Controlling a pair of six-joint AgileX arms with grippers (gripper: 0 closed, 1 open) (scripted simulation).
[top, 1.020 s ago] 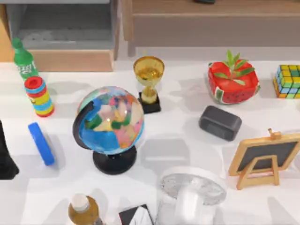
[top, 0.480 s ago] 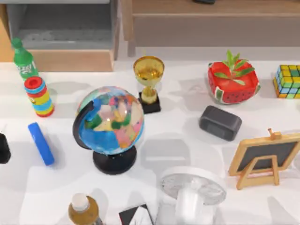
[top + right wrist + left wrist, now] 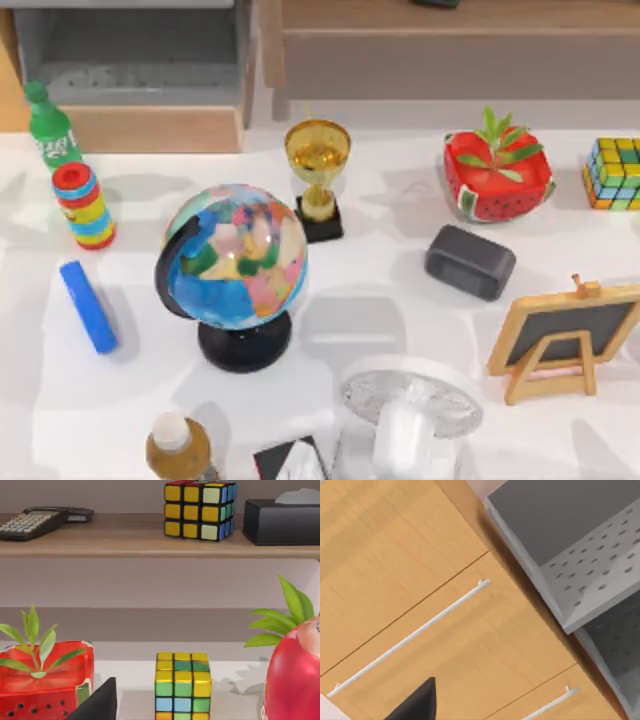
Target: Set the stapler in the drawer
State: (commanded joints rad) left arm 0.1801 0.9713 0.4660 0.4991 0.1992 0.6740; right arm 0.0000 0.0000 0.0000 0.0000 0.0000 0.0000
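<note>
The blue stapler (image 3: 88,305) lies flat on the white table, left of the globe (image 3: 235,262) and below the rainbow ring stack (image 3: 83,205); nothing touches it. At the back left the drawer (image 3: 150,128) stands open, with a tan front panel and a grey inside. A dark part of my left gripper (image 3: 415,706) shows in the left wrist view, close to light-wood panels with white bar handles (image 3: 410,637) and a grey perforated compartment (image 3: 590,565). A dark part of my right gripper (image 3: 97,702) shows in the right wrist view, near the watermelon planter (image 3: 42,680).
A green bottle (image 3: 50,128) stands by the drawer's left corner. A gold trophy (image 3: 318,175), a dark grey block (image 3: 470,262), a colour cube (image 3: 615,173), a small easel (image 3: 565,340) and a white fan (image 3: 410,410) crowd the middle and right. A brown shelf (image 3: 450,45) runs along the back.
My left gripper, earlier seen at the top view's left edge beside the stapler, has drawn back leftward past that edge. The stapler has not moved.
</note>
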